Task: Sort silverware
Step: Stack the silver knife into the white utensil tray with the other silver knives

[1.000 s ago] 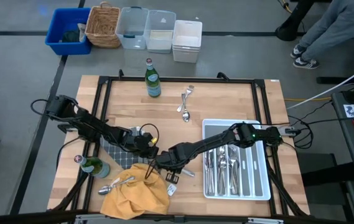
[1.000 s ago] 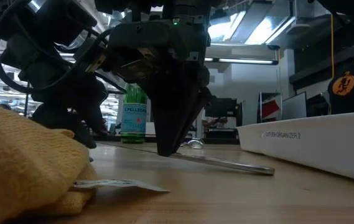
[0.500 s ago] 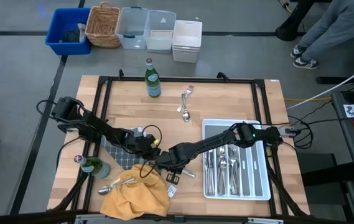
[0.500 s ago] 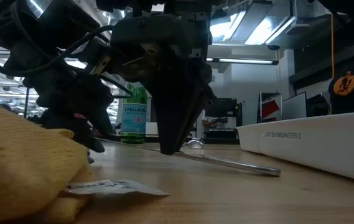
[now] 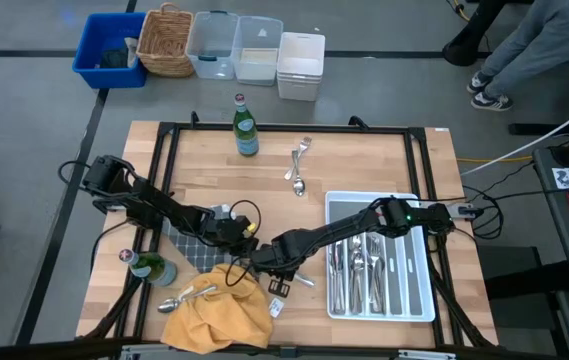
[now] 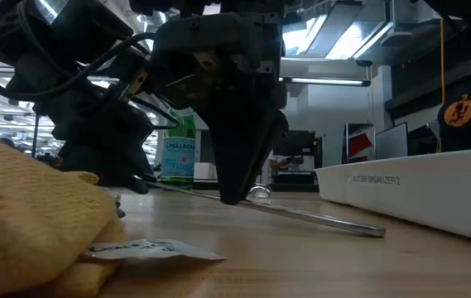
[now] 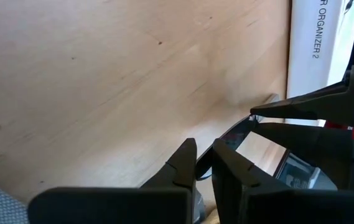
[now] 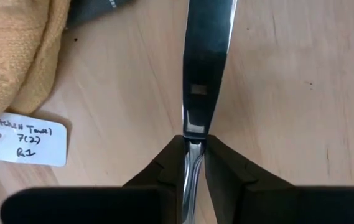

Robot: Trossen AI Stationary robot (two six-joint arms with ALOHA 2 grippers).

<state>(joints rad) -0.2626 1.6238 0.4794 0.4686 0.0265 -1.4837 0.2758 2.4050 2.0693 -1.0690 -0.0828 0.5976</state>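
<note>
White tray [image 5: 417, 300] with sorted silverware [image 5: 357, 272]

hidden: knife [image 8: 205, 56] handle (inside right pincer [image 8: 193, 147]) | blade tip cut off

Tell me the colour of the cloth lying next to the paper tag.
Mustard yellow. The cloth beside the white tag shows best in the right wrist view.

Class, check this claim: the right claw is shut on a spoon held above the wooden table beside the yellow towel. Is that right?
One detail is wrong. The right claw is shut on a knife, not a spoon; the right wrist view shows its long flat blade between the fingers. The rest holds: it is held above the wooden table beside the yellow towel.
</note>
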